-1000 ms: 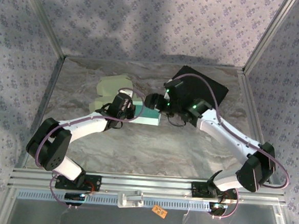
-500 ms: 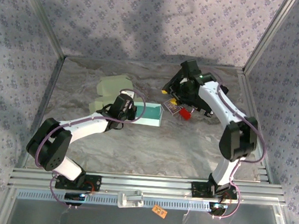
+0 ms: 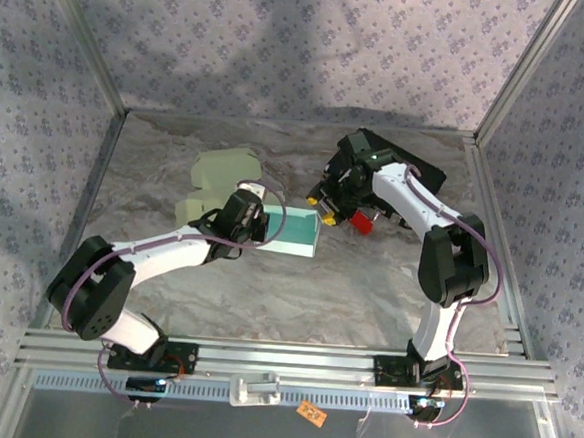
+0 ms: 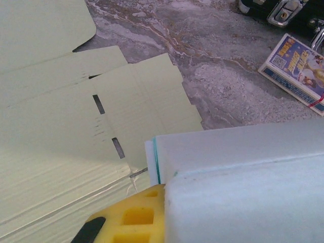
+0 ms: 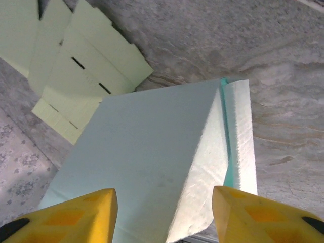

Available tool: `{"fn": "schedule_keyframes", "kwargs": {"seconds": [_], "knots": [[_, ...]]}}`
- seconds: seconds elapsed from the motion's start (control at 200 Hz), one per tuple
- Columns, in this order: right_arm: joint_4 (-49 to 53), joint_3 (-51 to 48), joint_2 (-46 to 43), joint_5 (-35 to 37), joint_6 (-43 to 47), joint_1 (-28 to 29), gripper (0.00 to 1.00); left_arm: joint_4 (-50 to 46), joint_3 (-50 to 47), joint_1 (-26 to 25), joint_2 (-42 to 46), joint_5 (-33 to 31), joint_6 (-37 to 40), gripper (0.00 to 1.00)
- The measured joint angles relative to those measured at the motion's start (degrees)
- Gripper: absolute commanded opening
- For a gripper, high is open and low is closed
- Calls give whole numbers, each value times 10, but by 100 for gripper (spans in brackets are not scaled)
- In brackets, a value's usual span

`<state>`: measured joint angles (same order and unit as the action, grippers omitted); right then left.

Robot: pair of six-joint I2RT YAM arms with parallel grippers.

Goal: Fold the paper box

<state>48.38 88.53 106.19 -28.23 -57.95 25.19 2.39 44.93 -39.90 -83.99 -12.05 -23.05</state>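
Two claws at one teal box, mid tabletop, which is grey and marbled. Left claw is clamped on the box's left edge. Right claw has fingers apart over its right end. Pale-green flat blanks lie just behind, rear-left. Walls are purple floral fabric. An aluminium rail runs along the near edge.

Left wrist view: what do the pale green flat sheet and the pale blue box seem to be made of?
The pale green flat sheet looks like thin matt card: crease lines, cut slots and tabs show. The pale blue box is probably paperboard too, matt, with a thin white wall and teal edge line; its grainy face could also suggest foam.
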Motion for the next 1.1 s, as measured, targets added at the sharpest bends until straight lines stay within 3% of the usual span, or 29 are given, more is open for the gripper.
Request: {"fn": "schedule_keyframes", "kwargs": {"seconds": [0.215,0.44,0.66,0.68,1.099], "knots": [[-20,-59,0,-3,2,6,39,4,-17,-17,10,0,-9,6],[-38,-85,0,-2,4,14,33,-20,-26,-35,21,-2,-31,30],[-57,-123,-11,5,5,30,32,-70,-56,-53,98,5,-72,44],[-59,-124,-12,5,5,31,31,-75,-57,-55,105,6,-76,49],[-75,-137,-16,32,10,57,29,-195,-128,-62,276,39,-149,56]]}}
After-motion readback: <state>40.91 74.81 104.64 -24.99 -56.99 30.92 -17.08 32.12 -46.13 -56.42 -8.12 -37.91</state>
